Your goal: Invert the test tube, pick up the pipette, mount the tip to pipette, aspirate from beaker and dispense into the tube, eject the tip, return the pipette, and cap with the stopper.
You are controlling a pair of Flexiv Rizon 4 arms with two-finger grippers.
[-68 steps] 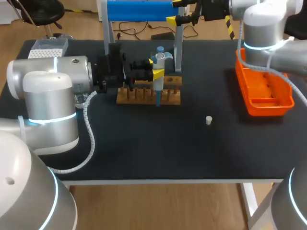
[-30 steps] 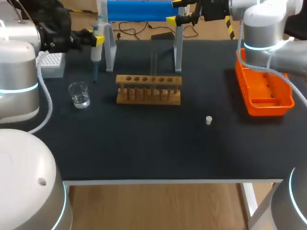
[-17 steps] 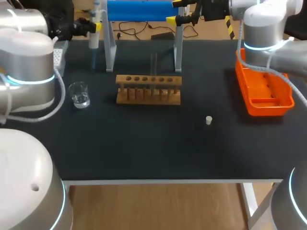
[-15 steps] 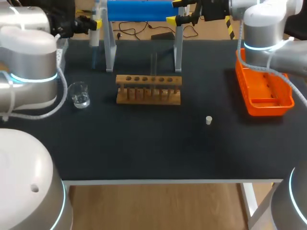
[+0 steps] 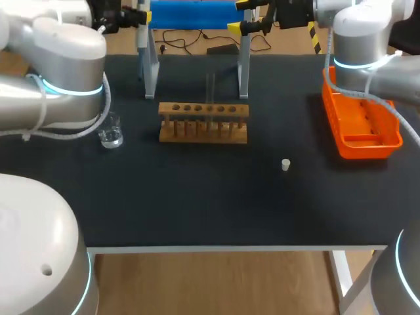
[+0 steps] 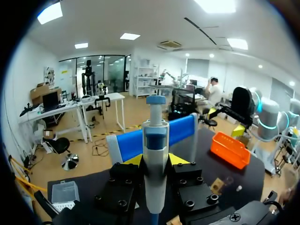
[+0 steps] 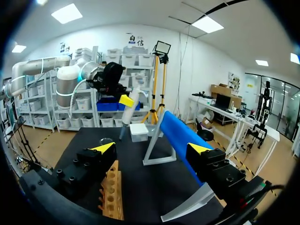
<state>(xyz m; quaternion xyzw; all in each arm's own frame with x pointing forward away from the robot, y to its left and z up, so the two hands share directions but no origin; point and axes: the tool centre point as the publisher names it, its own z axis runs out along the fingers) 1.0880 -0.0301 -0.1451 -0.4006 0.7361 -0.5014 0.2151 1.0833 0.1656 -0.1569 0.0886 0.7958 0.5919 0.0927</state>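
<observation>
Two yellow-tipped fingers [image 6: 132, 161] of L gripper [image 6: 154, 162] pinch the pipette [image 6: 155, 136] from either side. It stands upright betw. them: white-grey body, blue plunger cap above the fingers, thin blue shaft below. Just ahead: stand w/ blue bar [image 6: 185, 130]; tip box [image 6: 64, 192] off to one side. Farther ahead, orange bin [image 6: 229, 149], contents unclear. R gripper [image 7: 151, 148]: fingers spread wide, nothing betw. them, wooden rack [image 7: 111, 192] under one finger. Rack holds one glass test tube [image 5: 210, 85], upright. Beside rack, beaker [image 5: 111, 136] w/ a little clear liquid. Small white stopper [image 5: 285, 165] lies on table [image 5: 197, 203], well apart from both grippers.
</observation>
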